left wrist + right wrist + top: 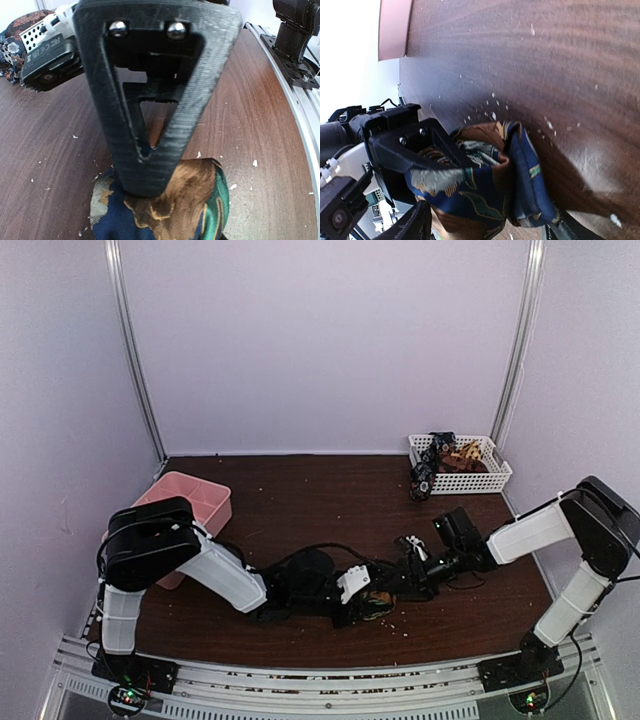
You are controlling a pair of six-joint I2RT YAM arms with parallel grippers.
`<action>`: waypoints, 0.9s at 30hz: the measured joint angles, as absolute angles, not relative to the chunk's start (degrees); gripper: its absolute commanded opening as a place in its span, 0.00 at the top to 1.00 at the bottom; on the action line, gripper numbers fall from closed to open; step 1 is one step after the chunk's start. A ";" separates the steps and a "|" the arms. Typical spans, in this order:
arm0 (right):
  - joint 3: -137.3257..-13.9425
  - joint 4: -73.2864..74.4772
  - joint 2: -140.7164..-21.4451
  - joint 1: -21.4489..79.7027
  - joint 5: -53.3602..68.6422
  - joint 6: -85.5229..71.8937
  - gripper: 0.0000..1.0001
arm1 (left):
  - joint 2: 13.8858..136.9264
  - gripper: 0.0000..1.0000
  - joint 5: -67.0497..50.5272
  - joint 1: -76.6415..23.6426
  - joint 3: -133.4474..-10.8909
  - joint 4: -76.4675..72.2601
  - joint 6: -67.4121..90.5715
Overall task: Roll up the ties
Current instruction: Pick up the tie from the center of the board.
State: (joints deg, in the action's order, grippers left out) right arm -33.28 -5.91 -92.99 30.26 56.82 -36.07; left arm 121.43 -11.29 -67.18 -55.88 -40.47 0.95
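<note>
- Pinching the rolled tie (170,210), the left claw (147,185) has its fingers closed on it, the tips sunk into the blue, brown and green coil.
- The coil sits on the dark wooden counter (45,130) near the front edge, between the two arms.
- The right claw (485,232) is spread wide, with a finger on either side of the coil.
- More ties (440,462) lie heaped in the white basket (495,478) at the far right corner.
- Raised lettering (47,54) on the right claw's housing is too blurred to read.

I work in a lab test booth: plain pale wall panels (320,340) on metal posts (135,350) enclose my brown wooden table (300,500), with an aluminium mounting rail (330,680) along its near edge.
</note>
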 measured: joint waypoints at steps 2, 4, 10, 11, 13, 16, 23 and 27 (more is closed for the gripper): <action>-32.58 -6.22 -92.40 30.39 56.90 -36.80 0.21 | 121.43 0.75 -11.29 -67.18 -55.88 -40.47 0.93; -32.34 -6.46 -92.14 30.63 57.06 -37.34 0.21 | 121.43 0.74 -11.29 -67.18 -55.88 -40.47 0.91; -32.40 -7.57 -92.20 32.21 57.01 -37.91 0.33 | 121.43 0.75 -11.33 -67.18 -55.88 -40.45 0.67; -32.45 -7.66 -92.29 32.45 57.01 -37.74 0.37 | 121.43 0.75 -11.31 -67.18 -55.88 -40.45 0.67; -32.75 -7.90 -92.55 32.75 57.01 -37.69 0.44 | 121.43 0.74 -11.33 -67.18 -55.88 -40.45 0.62; -33.26 -7.99 -93.03 32.77 57.14 -37.41 0.56 | 121.43 0.73 -11.33 -67.18 -55.88 -40.42 0.60; -34.00 -8.43 -93.65 32.73 57.95 -35.62 0.96 | 121.43 0.67 -11.29 -67.16 -55.75 -40.29 0.71; -34.11 -8.78 -93.86 32.56 58.46 -35.07 1.00 | 121.38 0.58 -11.31 -67.07 -55.59 -40.32 0.73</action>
State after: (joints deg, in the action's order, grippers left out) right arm -34.11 -8.78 -93.86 32.56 58.46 -35.07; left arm 121.38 -11.31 -67.07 -55.59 -40.32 0.73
